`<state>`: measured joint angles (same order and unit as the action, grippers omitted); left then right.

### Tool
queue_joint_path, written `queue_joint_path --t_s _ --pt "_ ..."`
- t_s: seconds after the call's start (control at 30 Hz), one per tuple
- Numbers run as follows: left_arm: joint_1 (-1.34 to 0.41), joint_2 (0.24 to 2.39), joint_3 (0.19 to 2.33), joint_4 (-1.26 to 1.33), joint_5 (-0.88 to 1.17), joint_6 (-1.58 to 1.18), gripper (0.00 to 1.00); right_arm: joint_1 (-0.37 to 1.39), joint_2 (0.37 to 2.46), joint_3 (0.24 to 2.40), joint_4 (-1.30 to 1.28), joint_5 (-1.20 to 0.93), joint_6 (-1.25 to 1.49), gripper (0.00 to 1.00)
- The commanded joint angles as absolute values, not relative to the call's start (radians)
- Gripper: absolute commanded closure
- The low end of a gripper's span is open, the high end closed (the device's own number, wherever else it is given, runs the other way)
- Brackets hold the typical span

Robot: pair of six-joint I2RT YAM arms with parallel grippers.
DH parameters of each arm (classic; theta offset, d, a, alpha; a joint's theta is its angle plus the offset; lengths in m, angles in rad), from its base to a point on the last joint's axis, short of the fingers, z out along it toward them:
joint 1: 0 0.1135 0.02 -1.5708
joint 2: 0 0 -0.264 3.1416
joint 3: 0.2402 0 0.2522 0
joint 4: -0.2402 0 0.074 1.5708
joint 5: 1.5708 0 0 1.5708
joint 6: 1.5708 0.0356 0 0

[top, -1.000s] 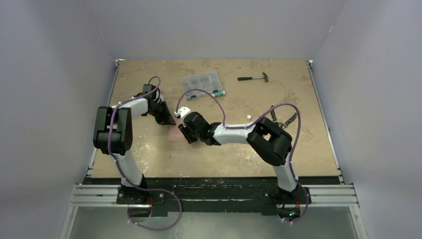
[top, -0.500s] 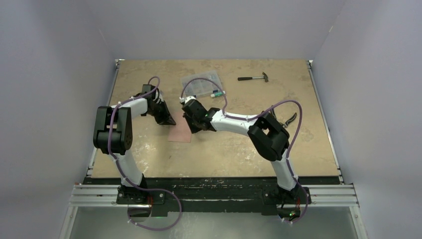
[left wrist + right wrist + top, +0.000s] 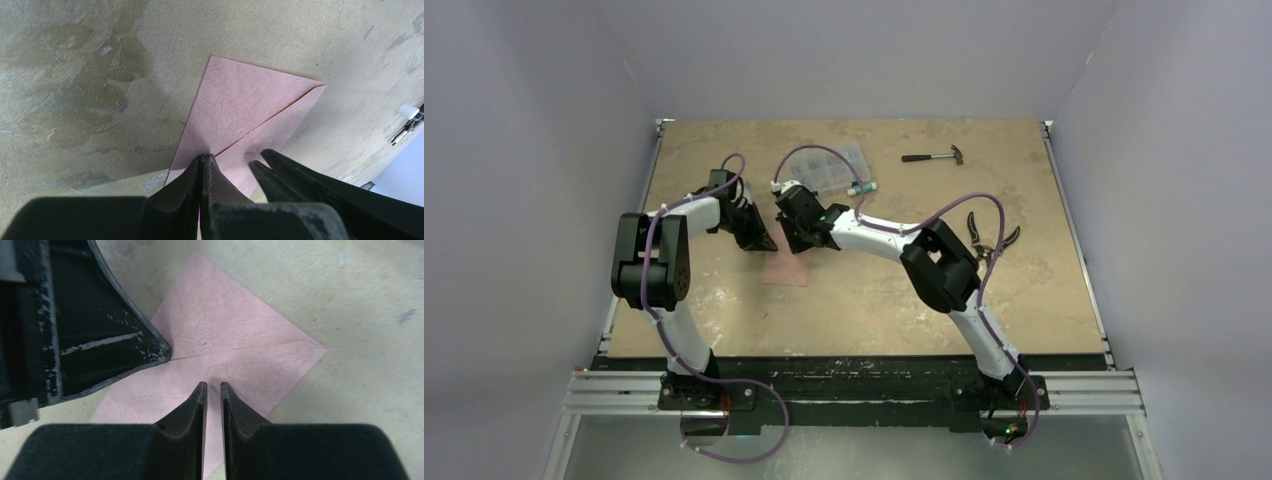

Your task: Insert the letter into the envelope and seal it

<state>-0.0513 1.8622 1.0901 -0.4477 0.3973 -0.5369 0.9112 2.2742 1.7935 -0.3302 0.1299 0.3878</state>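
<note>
The envelope point(image 3: 786, 270) lies flat on the table point(image 3: 904, 290), seams up, with the left gripper point(image 3: 202, 160) closed tight and its tips at the envelope's edge where a diagonal seam ends. The right gripper point(image 3: 211, 386) hangs over the envelope's middle, close beside the left one, its jaws nearly together with a thin slit and nothing visible in it. Well beyond the envelope sit a clear compartment box point(image 3: 829, 163) with a marker point(image 3: 861, 187) beside it, a hammer point(image 3: 934, 156) farther off, and pliers point(image 3: 991, 236) well to the envelope's right.
</note>
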Motion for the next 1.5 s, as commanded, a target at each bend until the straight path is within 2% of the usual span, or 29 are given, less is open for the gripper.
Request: queue_joint_path --t_s 0.0,0.4,0.7,1.03,1.27,1.37,1.47 --pt "-0.054 1.96 1.024 -0.467 0.237 -0.479 1.0 0.939 2.289 1.829 -0.322 0.077 0.332 0.83" --pt "-0.054 1.973 1.02 -0.465 0.226 -0.478 1.0 0.992 2.401 1.852 -0.39 0.313 0.292 0.78" --pt "-0.053 1.991 1.061 -0.482 0.223 -0.446 1.0 0.977 2.428 1.835 -0.449 0.456 0.4 0.76" --pt "-0.054 1.983 1.06 -0.486 0.209 -0.411 1.0 0.893 2.431 1.845 -0.394 0.464 0.467 0.77" --pt "-0.054 1.987 1.064 -0.488 0.21 -0.403 1.0 0.853 2.468 1.94 -0.412 0.427 0.457 0.76" --pt "-0.054 1.97 1.094 -0.484 0.267 -0.41 1.0 0.834 2.416 1.945 -0.409 0.35 0.471 0.75" --pt "-0.054 1.922 1.146 -0.473 0.351 -0.422 1.0 0.797 2.289 1.894 -0.391 0.265 0.512 0.69"
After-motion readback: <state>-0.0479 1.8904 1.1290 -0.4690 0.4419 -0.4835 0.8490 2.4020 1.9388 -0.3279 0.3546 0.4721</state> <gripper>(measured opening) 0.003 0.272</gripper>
